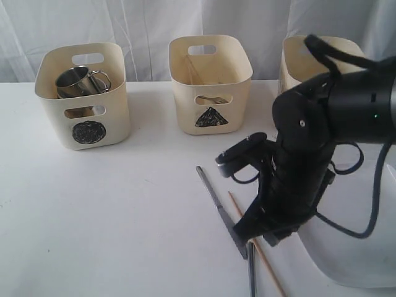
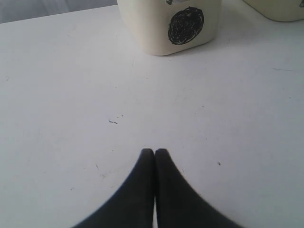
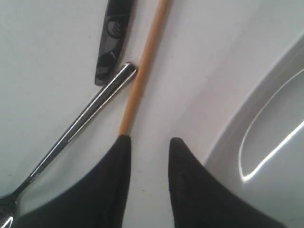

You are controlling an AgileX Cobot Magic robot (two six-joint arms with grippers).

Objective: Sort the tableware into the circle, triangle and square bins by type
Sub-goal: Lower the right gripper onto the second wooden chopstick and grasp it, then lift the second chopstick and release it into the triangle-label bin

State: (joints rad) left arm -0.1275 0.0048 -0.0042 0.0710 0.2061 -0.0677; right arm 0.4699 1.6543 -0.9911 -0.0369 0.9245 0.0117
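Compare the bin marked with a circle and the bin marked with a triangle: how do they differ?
The circle bin stands at the left of the exterior view, the triangle bin in the middle. A steel mug rises to the circle bin's rim; the triangle bin shows a thin stick leaning inside and something greyish behind its front cutout. Both are cream tubs with oval handle cutouts.

The exterior view looks down from a raised spot across the tabletop toward the bins along the far edge, with the right arm close to the lens. The left wrist view sits low over bare tabletop, facing past the left gripper toward the circle bin, shared with the exterior view. The right wrist view hangs very near the tabletop, facing down on a chopstick, knife and plate, which also appear in the exterior view's lower right.
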